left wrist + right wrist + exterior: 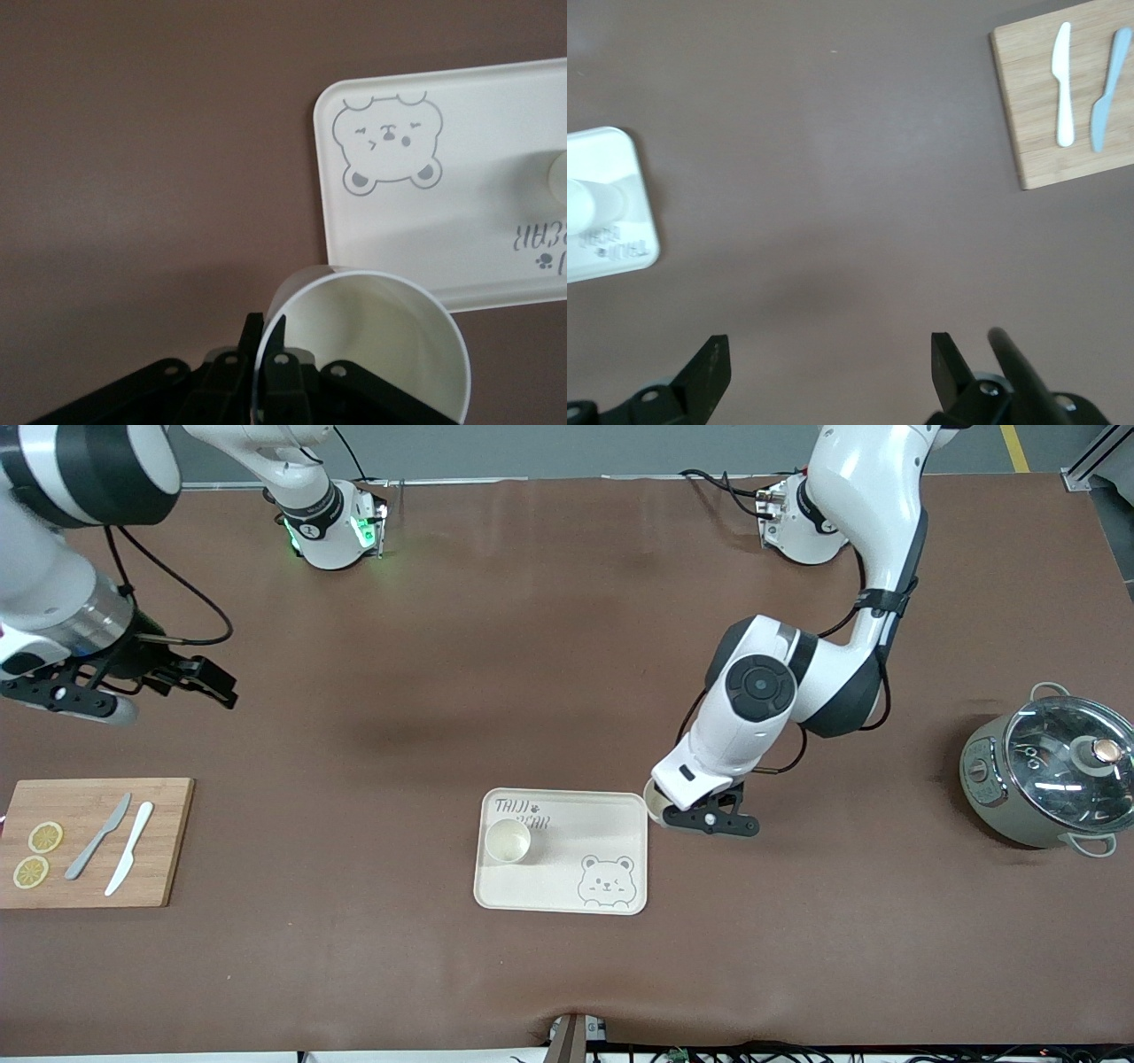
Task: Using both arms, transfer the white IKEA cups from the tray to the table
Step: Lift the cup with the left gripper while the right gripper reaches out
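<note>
A: Why is the left gripper (709, 819) just off the tray (620, 815)?

B: Its jaws are pinched shut on the wall of one cup (363, 345), one finger inside the rim and one outside. The cup hangs past the tray's edge, at the left arm's end, well above the table (549, 646). It is still on its way to being set down on the mat.

A: And the second cup (508, 841)?

B: It stands upright on the tray, by the lettering, untouched.

A: The right gripper (133, 686)?

B: It moves with jaws spread wide and empty, up over bare mat above the cutting board (168, 841), well apart from the tray.

A: Anything in the way?

B: Not near the tray. The board carries two knives (115, 846) and lemon slices (37, 855); a lidded pot (1050, 779) stands toward the left arm's end. Both are well apart from the cups.
</note>
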Motion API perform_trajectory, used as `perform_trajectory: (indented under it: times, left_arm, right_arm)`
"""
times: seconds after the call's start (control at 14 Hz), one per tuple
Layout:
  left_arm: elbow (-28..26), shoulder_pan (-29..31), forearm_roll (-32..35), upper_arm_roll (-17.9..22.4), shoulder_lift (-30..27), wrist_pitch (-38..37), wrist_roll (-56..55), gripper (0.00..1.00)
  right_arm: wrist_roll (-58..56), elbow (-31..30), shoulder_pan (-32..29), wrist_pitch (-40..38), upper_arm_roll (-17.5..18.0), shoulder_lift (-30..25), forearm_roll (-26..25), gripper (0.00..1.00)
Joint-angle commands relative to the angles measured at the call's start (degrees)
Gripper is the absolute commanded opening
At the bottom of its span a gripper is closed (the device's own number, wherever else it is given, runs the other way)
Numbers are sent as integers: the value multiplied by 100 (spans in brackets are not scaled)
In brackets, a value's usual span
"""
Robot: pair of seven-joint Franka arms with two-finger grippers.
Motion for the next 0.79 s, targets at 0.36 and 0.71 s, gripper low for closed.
perform_trajectory:
  times: [0.36, 0.71]
  left_arm:
    - [-2278, 421, -40, 43, -1240, 1225, 1091, 0]
    - [-3237, 710, -40, 34, -1319, 2552, 1478, 0]
  right_arm:
    - [2526, 1008, 1351, 421, -10, 1009, -78, 100]
    - [4048, 2142, 2046, 439, -19, 2196, -429, 100]
